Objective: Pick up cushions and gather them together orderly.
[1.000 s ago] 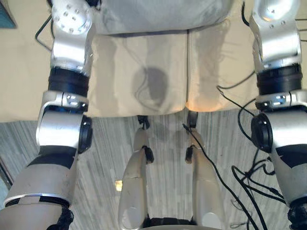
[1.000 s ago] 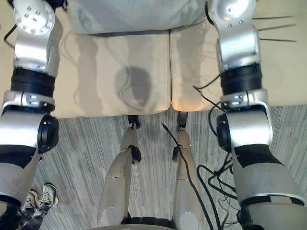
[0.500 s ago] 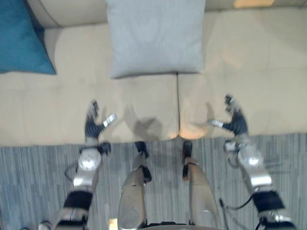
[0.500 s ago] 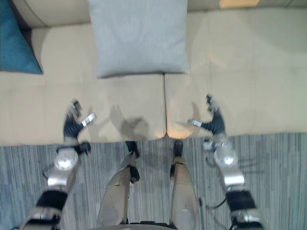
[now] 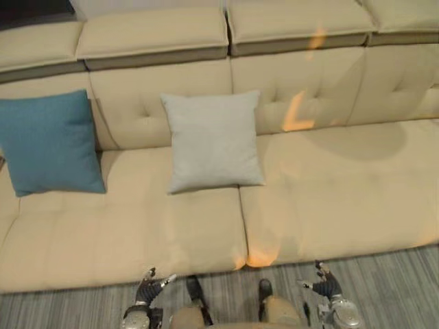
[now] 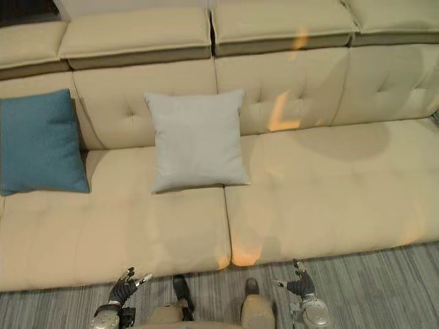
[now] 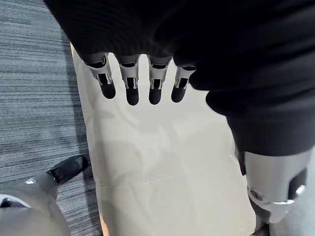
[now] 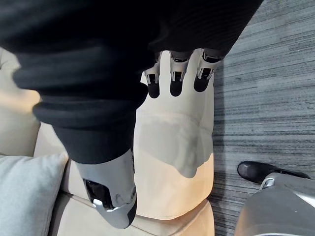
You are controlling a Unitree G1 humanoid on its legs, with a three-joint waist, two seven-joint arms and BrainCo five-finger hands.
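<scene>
Left hand [image 5: 147, 289] and right hand [image 5: 325, 284] hang at the sofa's [image 5: 343, 185] front edge, fingers [image 7: 128, 83] straight, spread, empty. The grey cushion [image 5: 212, 140] leans mid-sofa, well apart from the blue cushion [image 5: 48, 142] (far left). Best approach: grip the grey cushion by opposite edges.

soft even light, orange glints on sofa [image 5: 329, 185], faint shadows

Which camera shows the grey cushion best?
The left eye view: the grey cushion shows whole, against the sofa backrest. The right eye view shows it likewise; the right wrist view catches one corner; the left wrist view faces the sofa's front edge.
</scene>
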